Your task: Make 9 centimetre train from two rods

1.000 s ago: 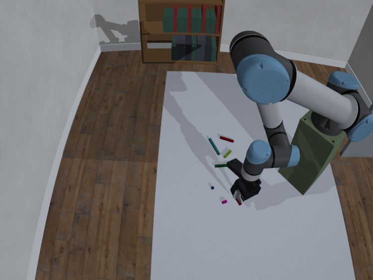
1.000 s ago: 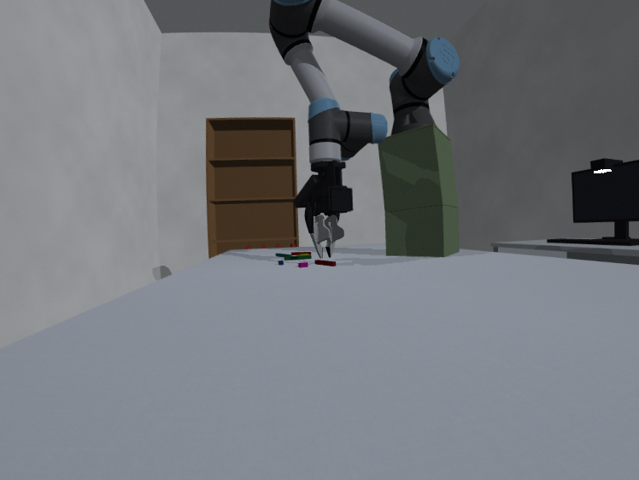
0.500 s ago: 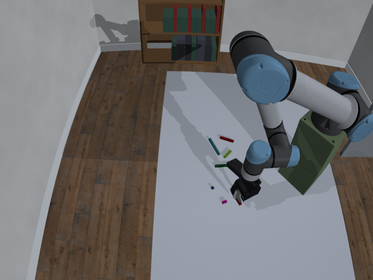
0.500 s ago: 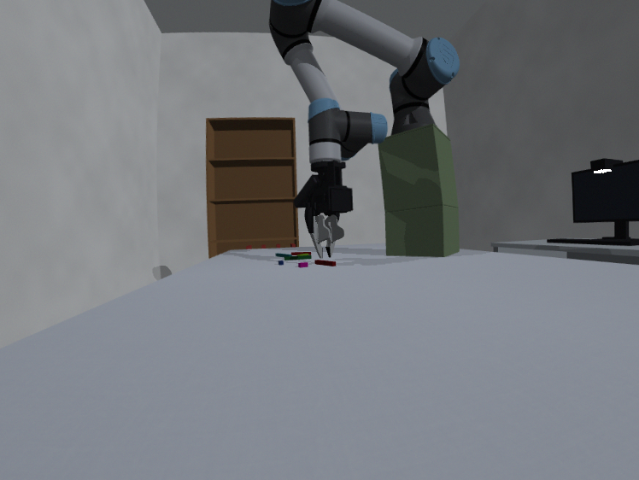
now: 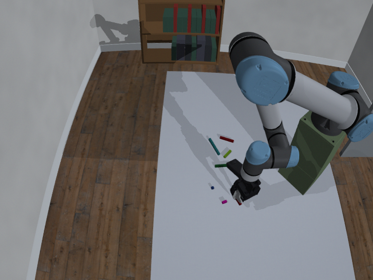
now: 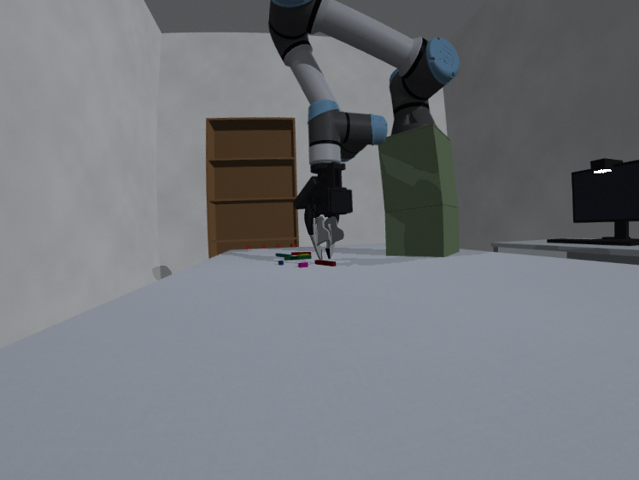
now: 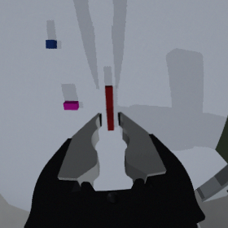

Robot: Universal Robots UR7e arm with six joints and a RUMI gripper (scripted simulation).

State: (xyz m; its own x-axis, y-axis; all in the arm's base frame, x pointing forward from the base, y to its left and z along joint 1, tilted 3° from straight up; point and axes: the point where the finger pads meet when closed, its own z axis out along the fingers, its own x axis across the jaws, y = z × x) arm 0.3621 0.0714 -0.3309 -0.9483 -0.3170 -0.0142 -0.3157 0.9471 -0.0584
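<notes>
My gripper (image 7: 109,113) hangs low over the table, its fingers close together. A dark red rod (image 7: 109,107) lies flat on the table, and its near end sits between my fingertips with a small gap on each side, so I do not grip it. The rod also shows under the gripper in the top view (image 5: 239,203) and in the exterior view (image 6: 325,262). A magenta rod (image 7: 71,105) lies a little to its left, clear of it, and also shows in the top view (image 5: 224,202). A blue rod (image 7: 50,44) lies further off.
Behind the gripper lie a green rod (image 5: 220,165), a lime rod (image 5: 227,153), a turquoise rod (image 5: 214,146) and a second red rod (image 5: 226,139). The arm's green pedestal (image 5: 310,153) stands at the right. A bookshelf (image 5: 180,30) stands beyond the table.
</notes>
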